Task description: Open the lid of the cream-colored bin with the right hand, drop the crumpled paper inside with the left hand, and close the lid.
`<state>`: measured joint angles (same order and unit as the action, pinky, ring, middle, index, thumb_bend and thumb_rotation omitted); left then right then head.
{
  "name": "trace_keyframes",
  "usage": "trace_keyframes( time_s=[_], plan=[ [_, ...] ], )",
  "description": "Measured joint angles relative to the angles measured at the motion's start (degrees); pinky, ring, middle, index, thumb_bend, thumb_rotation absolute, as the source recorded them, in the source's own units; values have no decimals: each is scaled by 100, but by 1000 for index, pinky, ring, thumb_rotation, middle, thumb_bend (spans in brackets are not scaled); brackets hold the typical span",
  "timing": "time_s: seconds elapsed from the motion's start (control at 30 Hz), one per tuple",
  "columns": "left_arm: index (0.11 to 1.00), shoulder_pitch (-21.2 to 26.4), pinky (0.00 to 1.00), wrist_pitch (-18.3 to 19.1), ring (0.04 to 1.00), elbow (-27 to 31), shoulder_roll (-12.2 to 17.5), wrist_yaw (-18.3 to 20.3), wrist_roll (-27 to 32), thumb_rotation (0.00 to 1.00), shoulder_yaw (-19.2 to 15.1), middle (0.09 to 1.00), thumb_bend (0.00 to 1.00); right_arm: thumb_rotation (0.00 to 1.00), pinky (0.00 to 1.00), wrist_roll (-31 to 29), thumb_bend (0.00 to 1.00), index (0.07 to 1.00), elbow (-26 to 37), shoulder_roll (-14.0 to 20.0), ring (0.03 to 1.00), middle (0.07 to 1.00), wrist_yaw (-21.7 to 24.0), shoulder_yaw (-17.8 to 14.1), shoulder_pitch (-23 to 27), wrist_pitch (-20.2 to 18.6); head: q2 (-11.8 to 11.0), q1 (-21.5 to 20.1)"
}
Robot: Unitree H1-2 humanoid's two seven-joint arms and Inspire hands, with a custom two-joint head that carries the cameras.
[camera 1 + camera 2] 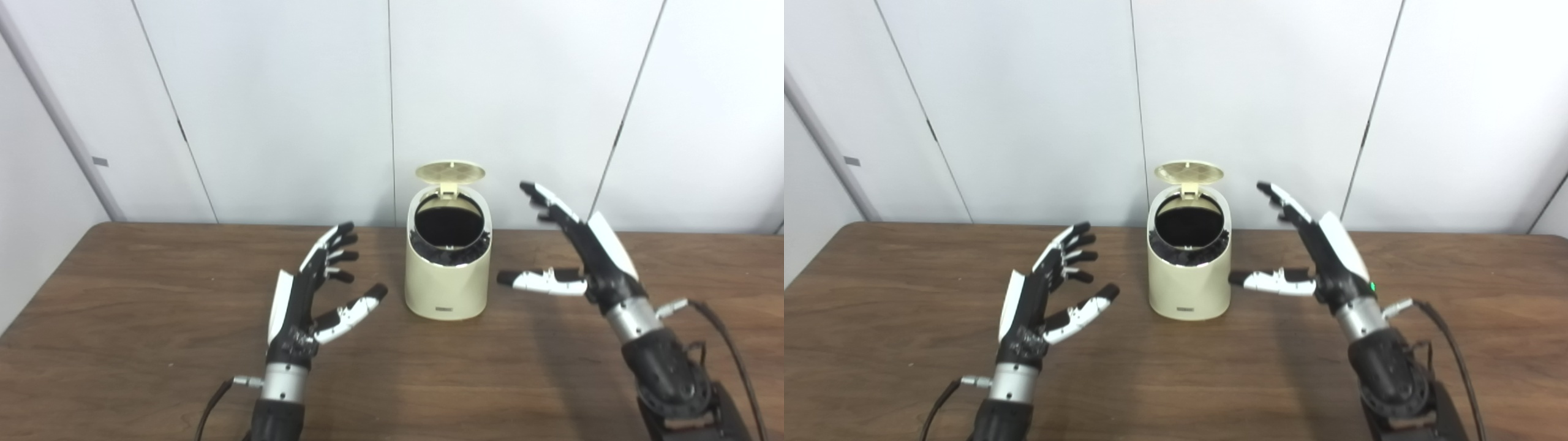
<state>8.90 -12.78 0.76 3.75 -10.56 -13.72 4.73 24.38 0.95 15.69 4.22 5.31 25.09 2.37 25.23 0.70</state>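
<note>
- Left eye view: the brown wooden table (122, 367) fills the lower half of the frame, with pale wall panels (275, 92) above it.
- At centre frame the cream-colored bin (447, 288) stands upright on the table, its mouth dark inside.
- Right hand (591, 257), right of centre, is spread wide and empty, near the bin without touching it.
- Left hand (306, 294), lower left of centre, is likewise splayed and empty, apart from the bin.
- Its lid (450, 173) stands raised at the back.
</note>
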Motion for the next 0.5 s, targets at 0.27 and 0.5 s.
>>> trace_keyframes(
  time_s=[0.27,0.5],
  plan=[
    [878,-46,674,-60,771,-11,-16,185,67,262,-42,827,689,540,693,97,829,925,46,117,887,934,272,95,618,-124,-44,0],
    [868,-47,698,-89,768,-48,-68,201,93,255,-116,816,697,504,754,152,843,938,137,119,955,952,600,225,860,-480,-44,9]
  ],
)
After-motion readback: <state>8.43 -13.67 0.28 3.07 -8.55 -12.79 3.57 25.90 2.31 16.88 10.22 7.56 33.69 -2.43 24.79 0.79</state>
